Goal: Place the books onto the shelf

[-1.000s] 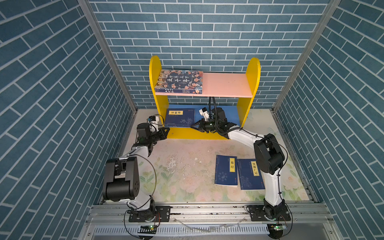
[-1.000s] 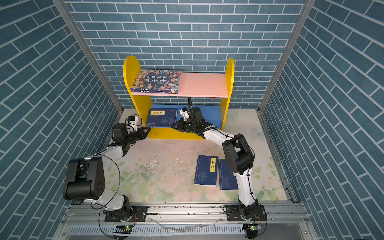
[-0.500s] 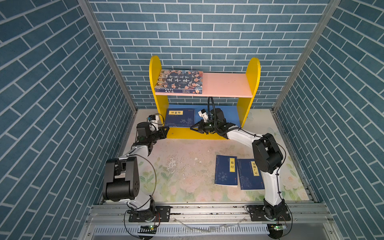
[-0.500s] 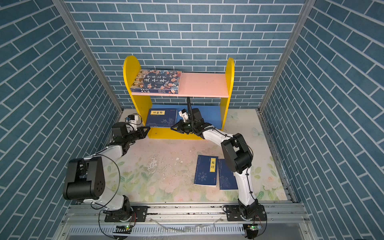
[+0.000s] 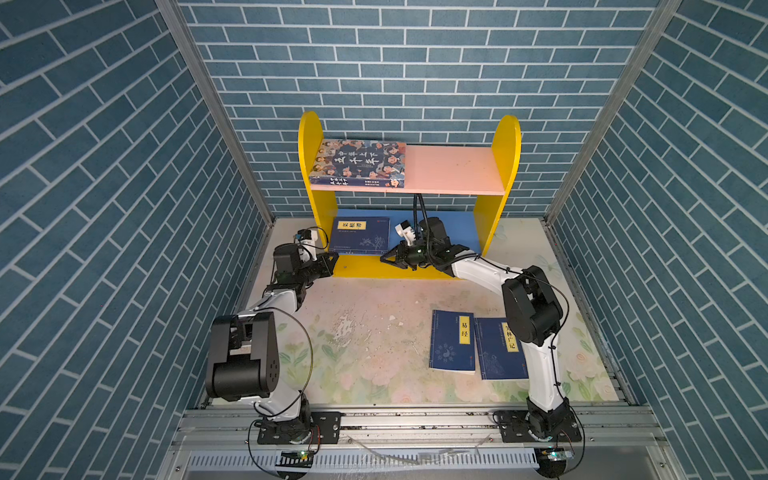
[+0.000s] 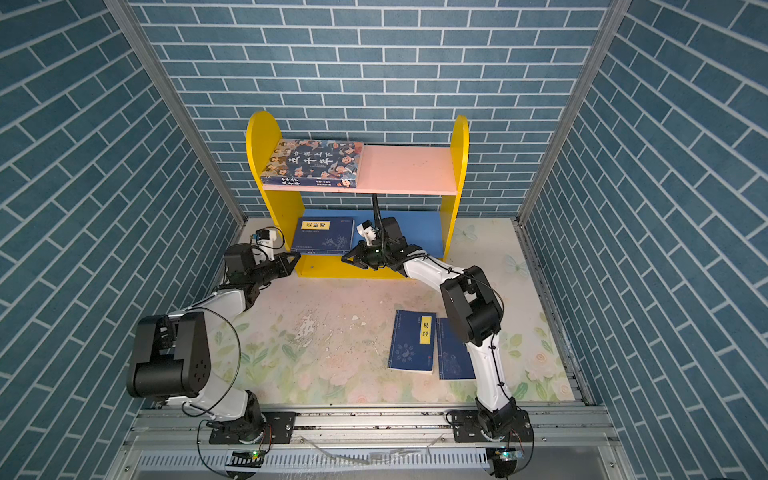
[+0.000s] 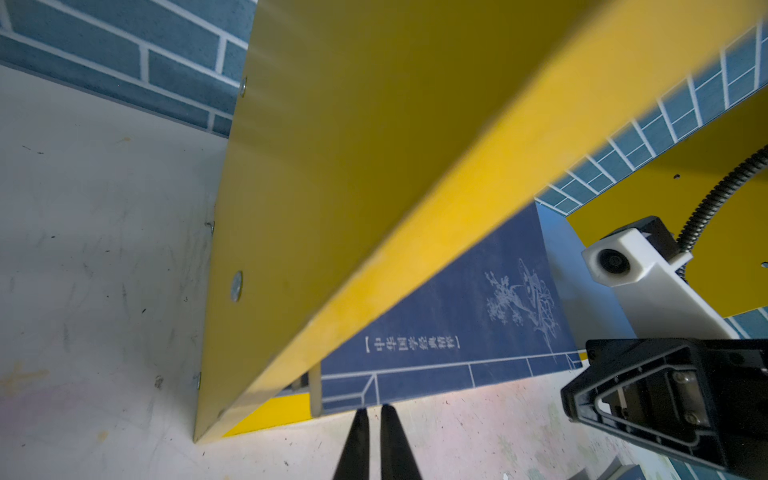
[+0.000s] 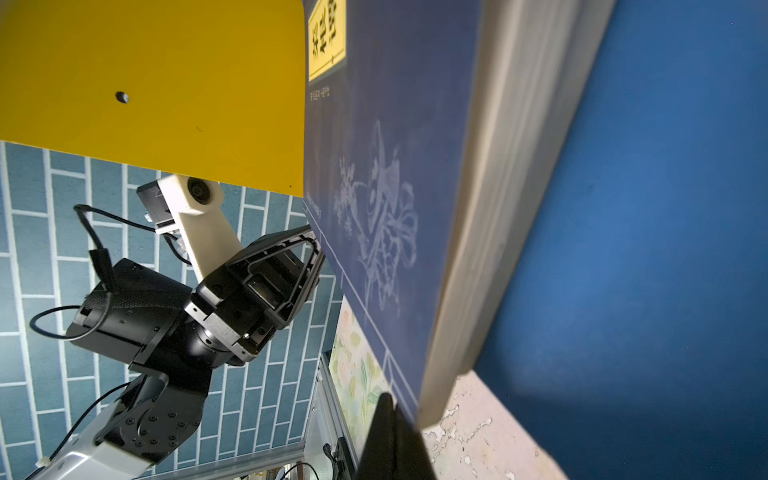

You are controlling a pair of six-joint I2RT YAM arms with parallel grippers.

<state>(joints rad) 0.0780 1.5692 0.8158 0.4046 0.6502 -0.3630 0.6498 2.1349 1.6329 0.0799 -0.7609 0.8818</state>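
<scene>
The shelf (image 5: 505, 166) (image 6: 457, 166) stands at the back. A large book with cartoon faces (image 5: 359, 164) (image 6: 313, 164) lies on its pink upper board. A navy book (image 5: 360, 235) (image 6: 324, 237) (image 7: 449, 328) (image 8: 395, 145) lies on the blue lower board, at its left. Two more navy books (image 5: 453, 340) (image 5: 500, 351) lie flat on the table at the right. My left gripper (image 5: 332, 262) (image 7: 374, 411) is shut and empty, its tips at the lower book's front edge. My right gripper (image 5: 384, 258) (image 8: 386, 399) is shut and empty at that book's front right corner.
Blue brick-patterned walls (image 5: 124, 208) close in the floral table (image 5: 374, 332) on three sides. The shelf's yellow left panel (image 7: 332, 166) stands right beside my left gripper. A metal rail (image 5: 415, 419) runs along the table's front edge.
My right gripper has sunk a little at the lower book's corner. The left gripper has hardly moved.
</scene>
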